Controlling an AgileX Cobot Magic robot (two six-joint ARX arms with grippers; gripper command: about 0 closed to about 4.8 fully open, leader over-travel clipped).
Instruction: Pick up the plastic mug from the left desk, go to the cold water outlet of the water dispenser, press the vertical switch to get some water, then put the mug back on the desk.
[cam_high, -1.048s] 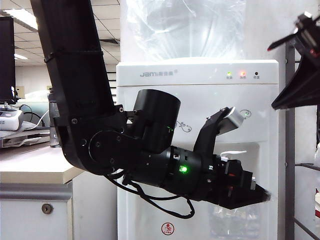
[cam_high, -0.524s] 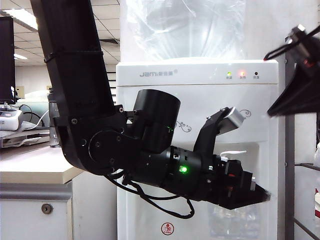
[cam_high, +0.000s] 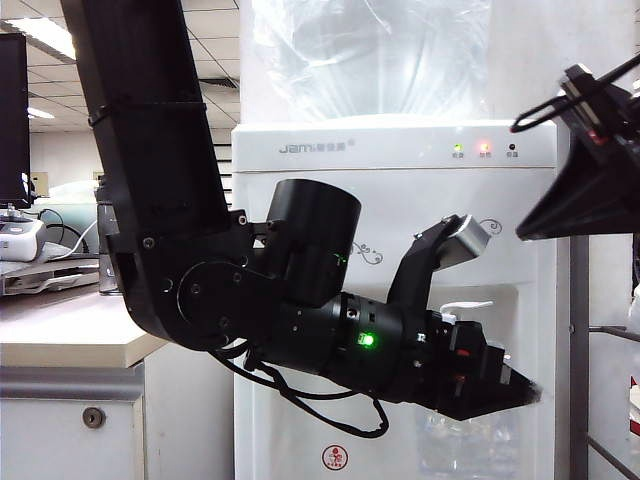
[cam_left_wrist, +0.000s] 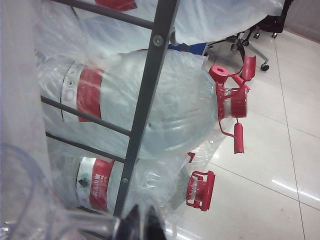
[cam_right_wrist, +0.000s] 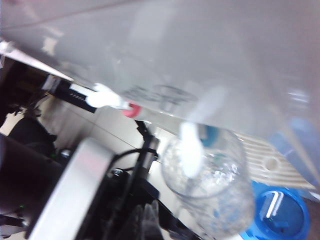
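The white water dispenser (cam_high: 400, 150) fills the middle of the exterior view. My left gripper (cam_high: 528, 394) reaches into its tap recess and is shut on the handle (cam_left_wrist: 85, 220) of the clear plastic mug (cam_high: 465, 445). The fingertips (cam_left_wrist: 142, 222) meet at that handle. In the blurred right wrist view the mug (cam_right_wrist: 210, 190) sits under the blue-ringed cold water outlet (cam_right_wrist: 209, 135), with the white vertical switch (cam_right_wrist: 190, 150) hanging in front of it. My right gripper (cam_high: 522, 234) hovers at the upper right, pointed at the dispenser, its tips (cam_right_wrist: 146, 217) together and empty. The left desk (cam_high: 70, 330) lies behind the left arm.
The red-ringed tap (cam_right_wrist: 131, 110) is beside the blue one. A grey metal rack (cam_left_wrist: 150, 100) holds large bagged water bottles (cam_left_wrist: 175, 110) with red caps, right of the dispenser. A blue drum (cam_right_wrist: 275, 215) sits beside the drip tray (cam_right_wrist: 265, 155). A monitor (cam_high: 12, 120) stands on the desk.
The right gripper has moved left and slightly down toward the dispenser front. The left arm and the mug have stayed still.
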